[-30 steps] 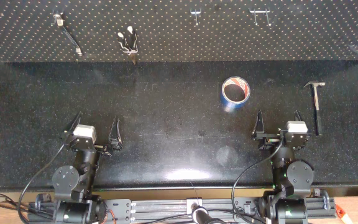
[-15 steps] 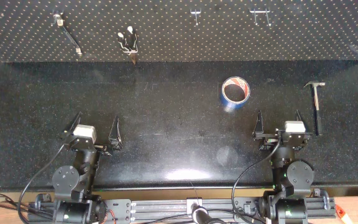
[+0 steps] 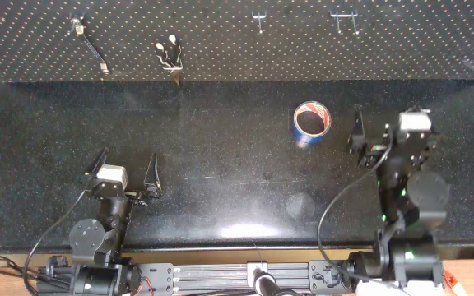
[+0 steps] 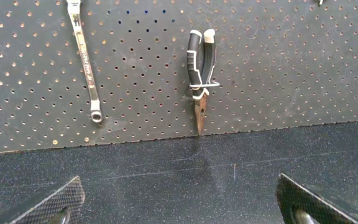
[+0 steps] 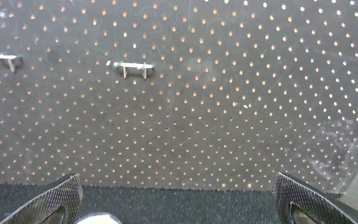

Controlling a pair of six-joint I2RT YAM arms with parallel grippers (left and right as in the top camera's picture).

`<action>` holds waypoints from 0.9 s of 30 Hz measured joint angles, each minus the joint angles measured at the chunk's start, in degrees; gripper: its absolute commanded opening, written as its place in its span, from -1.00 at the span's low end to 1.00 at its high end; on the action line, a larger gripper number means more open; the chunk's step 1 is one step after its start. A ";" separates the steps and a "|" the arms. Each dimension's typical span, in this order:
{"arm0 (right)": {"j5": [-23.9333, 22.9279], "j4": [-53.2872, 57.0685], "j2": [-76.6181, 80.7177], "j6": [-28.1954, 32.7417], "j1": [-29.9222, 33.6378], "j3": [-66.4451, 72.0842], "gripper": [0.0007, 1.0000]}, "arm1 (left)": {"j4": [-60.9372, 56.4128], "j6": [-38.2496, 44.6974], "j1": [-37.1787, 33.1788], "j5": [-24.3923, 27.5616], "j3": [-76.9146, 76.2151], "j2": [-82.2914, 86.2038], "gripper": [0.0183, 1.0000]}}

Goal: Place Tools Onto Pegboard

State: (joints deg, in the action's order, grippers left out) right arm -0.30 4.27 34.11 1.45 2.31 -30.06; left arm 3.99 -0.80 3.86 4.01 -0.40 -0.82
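Hanging on the pegboard [image 4: 291, 62] are wrench [image 4: 86, 62] and pliers [image 4: 201, 68]; left end effector [image 4: 179, 186] and right end effector [image 5: 176, 186] gape open.

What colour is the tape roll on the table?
The round tape roll is blue outside, reddish-brown inside its core; top view shows it best.

Looks like a workshop corner fitted out as a robot lab. Black pegboard [image 3: 237, 37] along 12 o'clock, with a wrench [image 3: 93, 48] and pliers [image 3: 171, 57] hung toward 11 and hooks [image 3: 259, 18] toward 1. Dark speckled tabletop [image 3: 220, 156] below, tape [image 3: 301, 136] at 2. Arms [image 3: 105, 226] bolted to a rail [image 3: 220, 270] at 6.
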 measured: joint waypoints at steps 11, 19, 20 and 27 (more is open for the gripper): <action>0.07 -2.71 11.23 -6.78 0.02 -3.21 1.00 | 0.02 0.00 0.00 -0.15 0.00 0.04 0.99; 6.19 4.04 26.01 -8.15 -0.33 -8.74 1.00 | 0.02 0.00 0.00 -0.15 0.00 0.04 0.99; 6.45 5.97 27.58 -8.26 -0.74 -10.34 0.99 | 0.02 0.00 0.00 -0.15 0.00 0.04 0.99; 6.45 10.60 37.44 -8.37 -8.24 -19.50 0.97 | 0.02 0.00 0.00 -0.15 0.00 0.04 0.99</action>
State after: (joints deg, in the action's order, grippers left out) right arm 6.15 14.87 71.55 -6.92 -5.93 -49.56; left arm 4.01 -0.80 3.86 3.86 -0.40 -0.78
